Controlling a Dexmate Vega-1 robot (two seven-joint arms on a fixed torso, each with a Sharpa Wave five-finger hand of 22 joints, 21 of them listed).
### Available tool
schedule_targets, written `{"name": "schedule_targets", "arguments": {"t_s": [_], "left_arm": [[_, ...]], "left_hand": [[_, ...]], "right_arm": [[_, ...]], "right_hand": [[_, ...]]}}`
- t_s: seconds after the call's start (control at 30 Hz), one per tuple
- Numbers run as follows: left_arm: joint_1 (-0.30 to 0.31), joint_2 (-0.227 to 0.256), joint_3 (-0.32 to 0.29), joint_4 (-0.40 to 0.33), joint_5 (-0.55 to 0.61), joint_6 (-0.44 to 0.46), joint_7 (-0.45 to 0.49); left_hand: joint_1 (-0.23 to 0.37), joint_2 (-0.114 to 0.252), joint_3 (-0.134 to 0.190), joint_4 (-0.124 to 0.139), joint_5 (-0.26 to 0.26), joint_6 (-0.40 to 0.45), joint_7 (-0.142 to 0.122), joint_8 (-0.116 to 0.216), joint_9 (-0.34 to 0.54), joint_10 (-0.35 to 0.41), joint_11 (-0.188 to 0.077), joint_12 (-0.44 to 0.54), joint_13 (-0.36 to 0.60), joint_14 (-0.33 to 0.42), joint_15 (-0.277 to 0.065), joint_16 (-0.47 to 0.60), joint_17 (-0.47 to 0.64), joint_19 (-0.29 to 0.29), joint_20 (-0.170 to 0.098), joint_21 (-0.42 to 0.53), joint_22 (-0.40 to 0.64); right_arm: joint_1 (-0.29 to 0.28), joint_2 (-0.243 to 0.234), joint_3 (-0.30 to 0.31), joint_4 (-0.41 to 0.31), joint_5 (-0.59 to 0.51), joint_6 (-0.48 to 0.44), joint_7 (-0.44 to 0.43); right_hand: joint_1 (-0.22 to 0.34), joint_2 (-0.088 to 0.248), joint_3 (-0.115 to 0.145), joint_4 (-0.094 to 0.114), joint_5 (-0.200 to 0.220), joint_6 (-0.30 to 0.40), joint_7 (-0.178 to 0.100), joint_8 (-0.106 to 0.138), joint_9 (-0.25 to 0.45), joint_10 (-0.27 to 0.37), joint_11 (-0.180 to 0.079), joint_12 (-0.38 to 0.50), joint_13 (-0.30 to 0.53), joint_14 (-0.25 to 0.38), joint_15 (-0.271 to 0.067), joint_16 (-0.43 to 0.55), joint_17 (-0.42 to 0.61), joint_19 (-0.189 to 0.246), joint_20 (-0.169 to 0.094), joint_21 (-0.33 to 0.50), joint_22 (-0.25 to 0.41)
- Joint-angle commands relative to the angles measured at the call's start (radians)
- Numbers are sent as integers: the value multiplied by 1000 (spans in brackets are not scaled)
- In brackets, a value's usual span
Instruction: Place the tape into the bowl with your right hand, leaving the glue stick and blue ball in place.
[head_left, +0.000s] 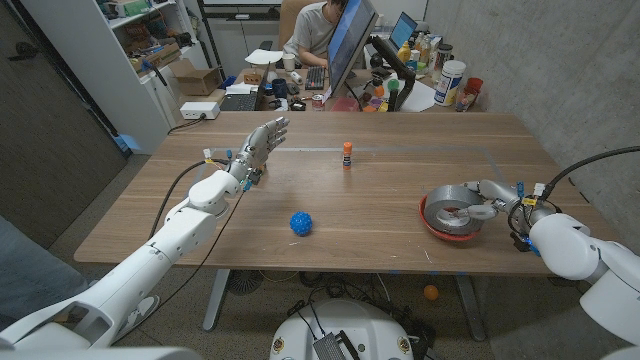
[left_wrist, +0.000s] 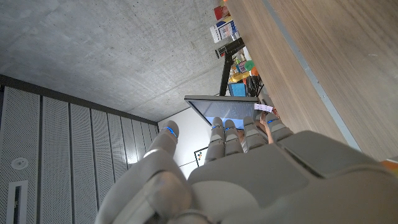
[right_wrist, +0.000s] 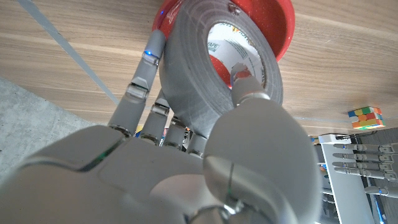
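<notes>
Tape (head_left: 457, 201), a grey roll, sits over the red bowl (head_left: 430, 222) near the right end of the wooden table (head_left: 380, 190), held by the right hand (head_left: 490, 197). In the right wrist view the thumb (right_wrist: 245, 84) reaches into the roll's core while the fingers (right_wrist: 144, 68) lie along its outer wall, so the hand is grasping the tape (right_wrist: 211, 56); the roll is tilted, with the bowl's rim (right_wrist: 283, 25) showing behind it. Whether the roll touches the bowl's floor cannot be told.

The bowl stands close to the table's right edge and fairly near the front edge, with bare wood between it and both. The right arm comes in from the right side, crossing that edge.

A blue ball (head_left: 301, 222) lies near the middle of the table, toward the front, well apart from the bowl, with open wood between them. A glue stick (head_left: 347, 154) with an orange cap stands upright farther back, near a pale line running across the tabletop, apart from both the ball and the bowl.

The left hand (head_left: 262, 143) is raised over the left rear part of the table, fingers apart and holding nothing, well away from the ball and glue stick. In the left wrist view its fingers (left_wrist: 217, 134) point toward a monitor (left_wrist: 224, 102) past the table's far edge.

Behind the table a person (head_left: 318, 30) sits at a cluttered desk.
</notes>
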Motion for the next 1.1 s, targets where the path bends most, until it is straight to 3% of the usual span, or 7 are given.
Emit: {"name": "schedule_targets", "arguments": {"t_s": [0.03, 0.17, 0.37, 0.43, 0.73, 1.1], "left_arm": [[3, 0, -3, -1, -2, 0, 5], [3, -1, -4, -1, -1, -2, 7], [4, -1, -4, -4, 0, 0, 10], [4, 0, -4, -5, 1, 0, 11], [1, -1, 0, -7, 4, 7, 11], [-1, -4, 4, -3, 2, 11, 9]], "left_hand": [[3, -4, 0, -2, 7, 6, -1, -1, 3, 1, 9, 1, 2, -5, 4, 4, 4, -6, 6, 6, 4], [4, -4, 0, -2, 7, 7, -1, 0, 3, -2, 4, 0, 2, -5, 5, 4, 4, -6, 6, 6, 4], [4, -3, 0, -2, 7, 7, -1, 0, 3, 1, 8, 0, 2, -5, 5, 4, 4, -6, 7, 6, 4], [4, -3, 0, -2, 7, 7, -2, 0, 3, 0, 9, 0, 2, -5, 5, 4, 4, -6, 6, 6, 4], [4, -3, 0, -2, 7, 9, -4, 0, 3, 0, 6, 0, 2, -4, 6, 4, 4, -6, 7, 6, 4], [4, -3, 0, -2, 7, 7, -4, -1, 3, 1, 9, 1, 2, -5, 7, 4, 4, -6, 7, 6, 4]], "right_arm": [[31, -46, -4, 16, 32, -4, 70], [34, -51, -2, 23, 38, 9, 72], [36, -48, 7, 31, 45, 27, 74], [35, -49, 9, 33, 45, 33, 75], [32, -42, 24, 36, 53, 49, 87], [18, -27, 68, 37, 64, 90, 124]], "right_hand": [[-9, -20, -8, 3, 15, -49, 13, -29, -3, -52, 19, -14, -22, -64, 42, -31, -13, -73, 64, -49, -2], [-21, -30, -14, 4, 22, -88, 13, -41, -4, -98, 38, -19, -36, -123, 60, -49, -23, -111, 85, -81, -4], [-49, -43, -29, 14, 46, -134, 23, -47, -5, -173, 58, -23, -57, -196, 84, -57, -35, -149, 88, -121, -4], [-53, -47, -34, 15, 55, -157, 29, -50, -6, -192, 80, -23, -64, -216, 92, -58, -39, -158, 88, -132, -4], [-65, -58, -48, 20, 82, -213, 45, -53, -7, -268, 93, -25, -82, -277, 111, -58, -49, -184, 89, -164, -3], [-69, -58, -52, 22, 93, -202, 46, -41, -7, -267, 95, -15, -89, -285, 108, -52, -52, -195, 89, -176, -3]]}}
